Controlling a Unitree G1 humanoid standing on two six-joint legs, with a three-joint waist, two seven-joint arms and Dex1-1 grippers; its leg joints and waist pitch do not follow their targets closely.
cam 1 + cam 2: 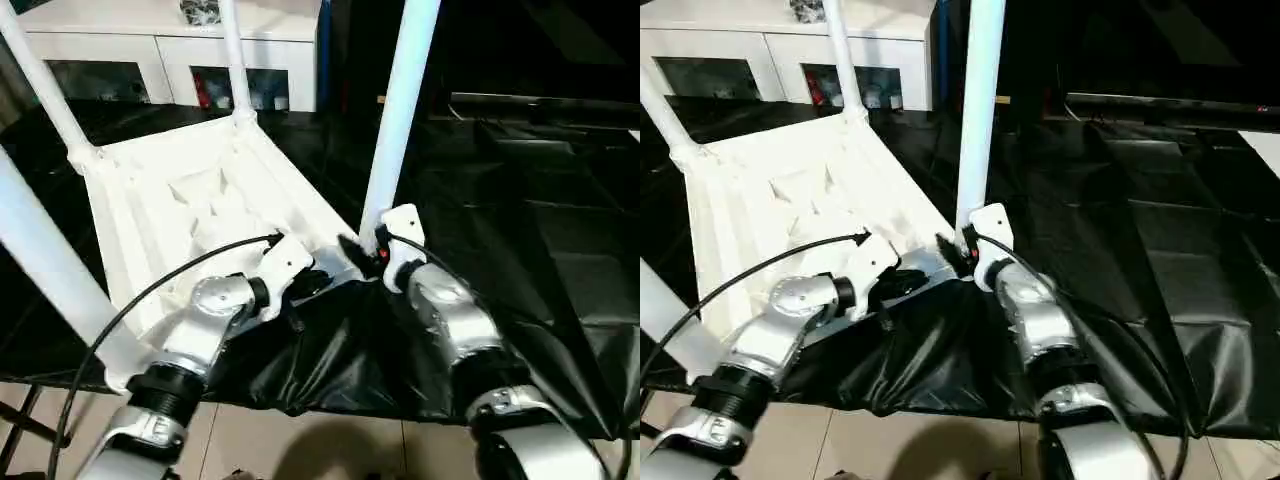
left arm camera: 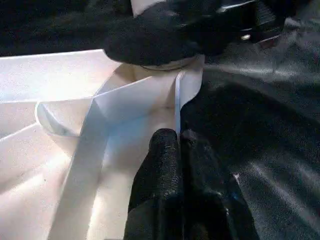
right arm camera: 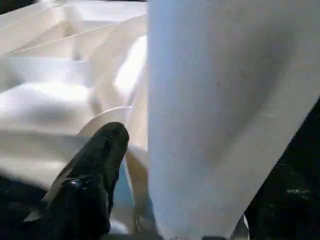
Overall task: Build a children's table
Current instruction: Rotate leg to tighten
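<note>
The tabletop lies ribs-up on the black sheet, its near rim pinched by the left gripper while the right gripper opens by the near-corner leg low at its socket; the stiff, light, smooth plastic is judged best held there.

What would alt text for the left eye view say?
Two silver robot arms reach to the near corner of an upturned white tabletop on black sheeting; the right hand opens by the base of an upright white leg. Three more legs stand in the other corners.
</note>
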